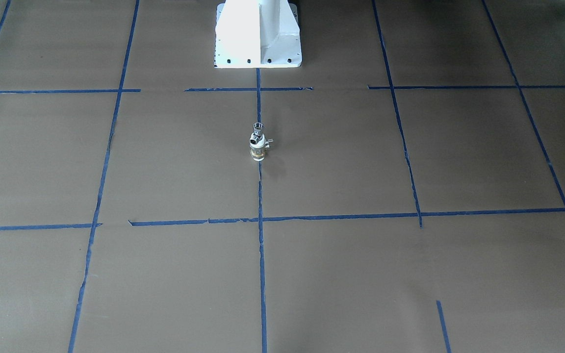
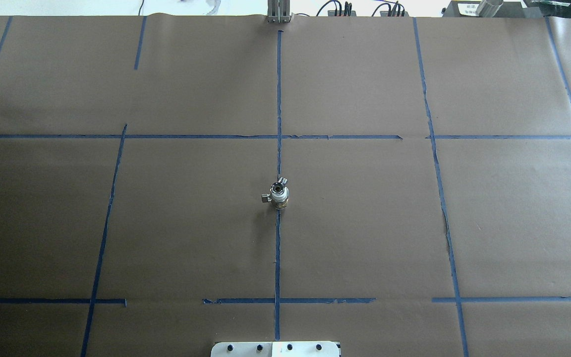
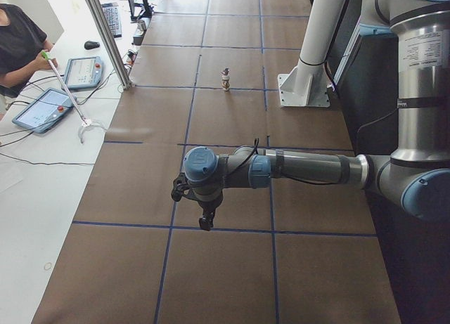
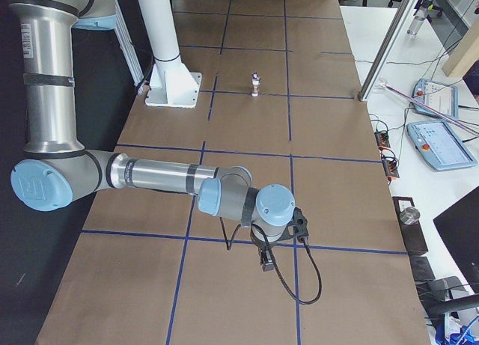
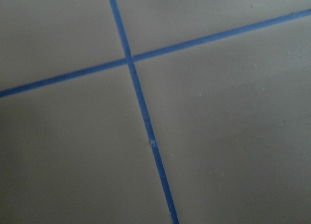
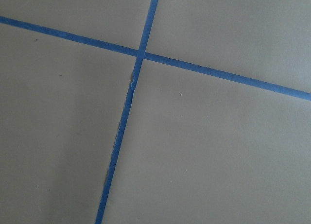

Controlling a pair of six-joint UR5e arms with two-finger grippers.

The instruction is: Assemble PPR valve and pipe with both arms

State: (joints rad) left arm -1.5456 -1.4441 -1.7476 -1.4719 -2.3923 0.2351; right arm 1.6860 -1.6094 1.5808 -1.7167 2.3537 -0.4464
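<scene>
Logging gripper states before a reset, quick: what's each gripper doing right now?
Left gripper: empty, above the table; open or closed cannot be told, seen only in a side view.
Right gripper: empty, above the table; open or closed cannot be told, seen only in a side view.

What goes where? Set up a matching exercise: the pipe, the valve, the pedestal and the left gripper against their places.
Things:
1 pipe
2 PPR valve
3 white pedestal
4 left gripper

Places:
A at the table edge
B standing on the centre tape line
C atop the other part
D above the table, apart from both parts

Pairs: 1-C, 2-B, 3-A, 4-D
</scene>
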